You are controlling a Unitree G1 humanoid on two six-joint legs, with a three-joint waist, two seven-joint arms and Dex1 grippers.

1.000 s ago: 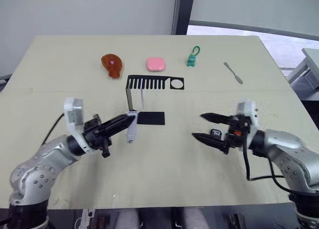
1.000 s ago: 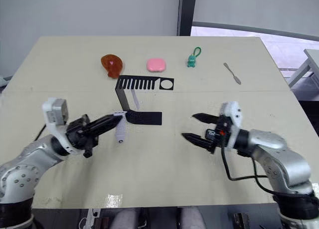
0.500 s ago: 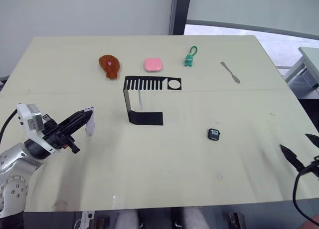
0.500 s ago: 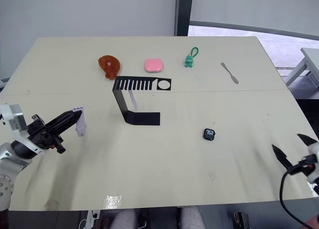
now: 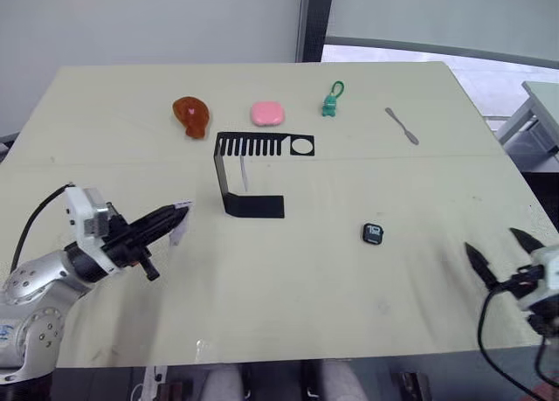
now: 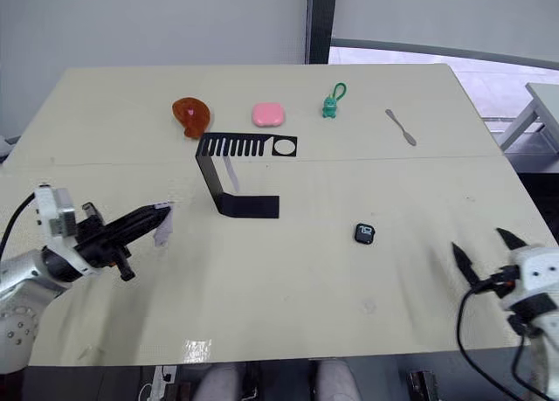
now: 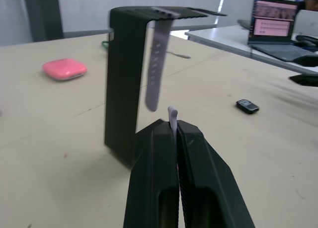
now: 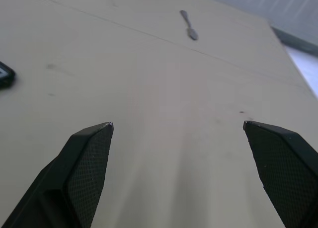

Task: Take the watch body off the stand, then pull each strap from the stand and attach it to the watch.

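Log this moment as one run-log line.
left gripper: shut on strap | right gripper: open, empty | watch body: on table | stand: one strap hanging

Bright even daylight, soft shadows, sharp.

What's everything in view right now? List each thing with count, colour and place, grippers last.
watch body: one, black, lying flat on the table right of the stand.
stand: one, black, upright mid-table.
straps: two, pale; one hangs from the stand's top bar, one is held in the left gripper.
drumstick-shaped toy: one, brown, far left.
pink case: one, far centre.
keychain figure: one, green, far, right of the pink case.
metal tool: one, grey, far right.
table: one, beige.
left gripper: shut on a strap.
right gripper: open, empty, near right edge.
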